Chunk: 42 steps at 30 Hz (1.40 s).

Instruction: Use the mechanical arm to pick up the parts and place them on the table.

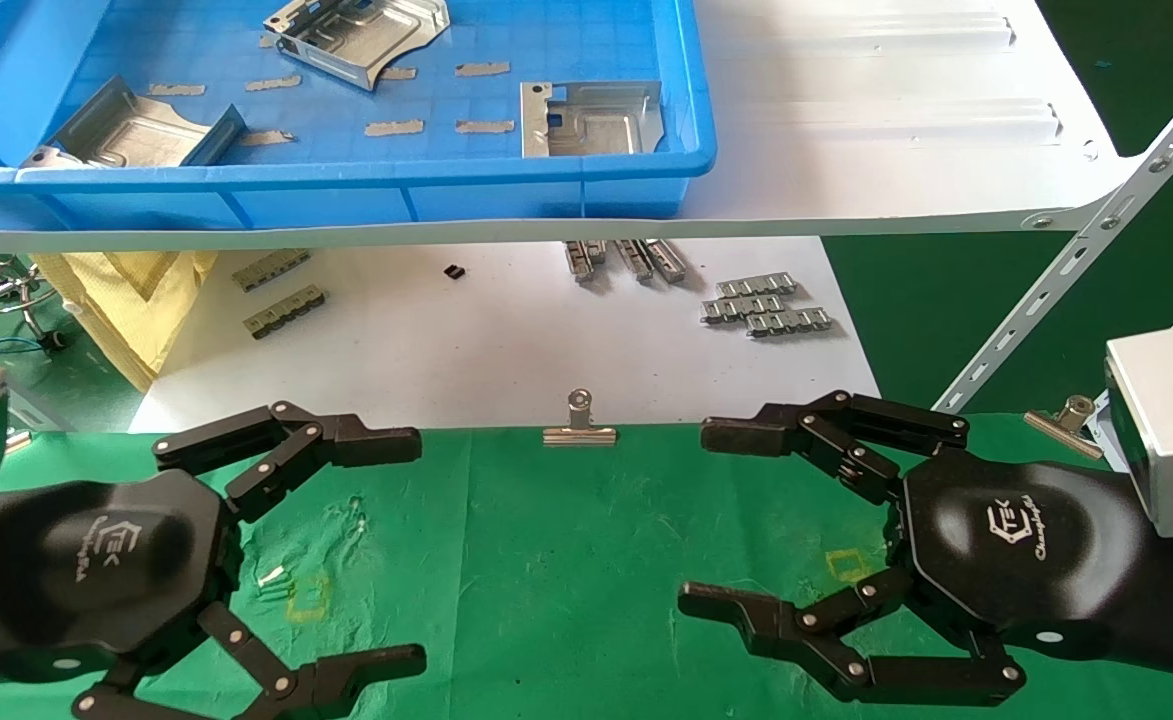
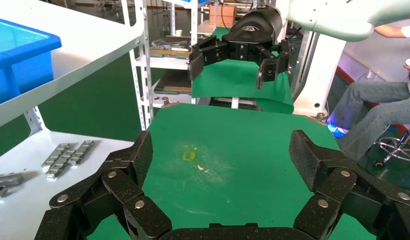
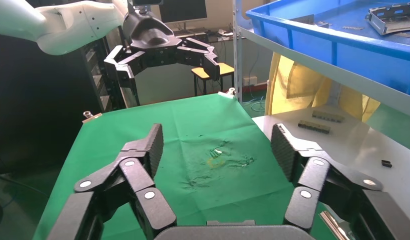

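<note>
Three parts [image 1: 361, 32] [image 1: 136, 128] [image 1: 592, 118] lie in the blue tray [image 1: 546, 190] on the white shelf [image 1: 896, 130]. Two grippers — left [image 1: 416, 545] and right [image 1: 696, 520] — hover over the green table [image 1: 566, 560], both spread wide, holding nothing. Several clips [image 1: 579, 425] [image 1: 1064, 420] sit at its edge.

The head camera looks steeply down over the counter [image 1: 566, 560] toward the tray [image 1: 646, 190]. Each wrist camera sits close behind its own claw, facing across the counter at the other.

Glossy black palm on the right gripper [image 1: 691, 515]; ahead of it wrinkled green cloth table [image 1: 566, 560], dull stamped-metal parts [image 1: 591, 118] in a smooth blue plastic tray [image 1: 366, 190]
</note>
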Motion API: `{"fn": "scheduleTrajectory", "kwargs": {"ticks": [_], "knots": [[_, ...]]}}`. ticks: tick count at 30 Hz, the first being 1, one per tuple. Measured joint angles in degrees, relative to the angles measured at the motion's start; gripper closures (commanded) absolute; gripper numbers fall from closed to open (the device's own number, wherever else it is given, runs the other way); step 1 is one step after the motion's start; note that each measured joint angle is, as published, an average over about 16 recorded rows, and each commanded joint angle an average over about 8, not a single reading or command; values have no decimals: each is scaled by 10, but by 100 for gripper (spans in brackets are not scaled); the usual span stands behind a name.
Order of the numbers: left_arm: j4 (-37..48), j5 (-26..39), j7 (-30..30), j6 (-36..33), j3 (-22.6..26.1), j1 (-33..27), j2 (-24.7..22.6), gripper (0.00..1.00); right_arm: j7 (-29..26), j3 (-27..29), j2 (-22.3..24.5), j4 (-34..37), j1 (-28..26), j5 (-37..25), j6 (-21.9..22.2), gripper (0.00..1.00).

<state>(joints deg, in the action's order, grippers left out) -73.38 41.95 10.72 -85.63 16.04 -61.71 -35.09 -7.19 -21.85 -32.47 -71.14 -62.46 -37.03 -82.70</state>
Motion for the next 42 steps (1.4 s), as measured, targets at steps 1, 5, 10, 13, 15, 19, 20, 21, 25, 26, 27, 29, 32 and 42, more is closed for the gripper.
{"fn": "scheduleTrajectory", "kwargs": {"ticks": [1, 5, 10, 13, 15, 19, 20, 21, 25, 26, 27, 29, 32, 42], "knots": [[0, 0, 0, 0, 0, 0, 0, 0, 0, 0, 0, 0, 0, 0, 0, 100], [0, 0, 0, 0, 0, 0, 0, 0, 0, 0, 0, 0, 0, 0, 0, 100], [0, 0, 0, 0, 0, 0, 0, 0, 0, 0, 0, 0, 0, 0, 0, 100], [0, 0, 0, 0, 0, 0, 0, 0, 0, 0, 0, 0, 0, 0, 0, 100], [0, 0, 0, 0, 0, 0, 0, 0, 0, 0, 0, 0, 0, 0, 0, 100], [0, 0, 0, 0, 0, 0, 0, 0, 0, 0, 0, 0, 0, 0, 0, 100], [0, 0, 0, 0, 0, 0, 0, 0, 0, 0, 0, 0, 0, 0, 0, 100], [-1, 0, 0, 0, 0, -1, 0, 0, 0, 0, 0, 0, 0, 0, 0, 100], [-2, 2, 0, 3, -1, -9, -1, 0, 0, 0, 0, 0, 0, 0, 0, 100], [-2, 4, 1, 5, -1, -14, -2, 0, 0, 0, 0, 0, 0, 0, 0, 100], [-1, 7, 1, 8, -1, -20, -3, 0, 0, 0, 0, 0, 0, 0, 0, 100], [2, 14, 3, 13, 0, -36, -7, 0, 0, 0, 0, 0, 0, 0, 0, 100], [18, 34, 8, 24, 5, -74, -20, 0, 0, 0, 0, 0, 0, 0, 0, 100], [205, 179, 5, 103, 61, -294, -133, 0, 0, 0, 0, 0, 0, 0, 0, 100]]}}
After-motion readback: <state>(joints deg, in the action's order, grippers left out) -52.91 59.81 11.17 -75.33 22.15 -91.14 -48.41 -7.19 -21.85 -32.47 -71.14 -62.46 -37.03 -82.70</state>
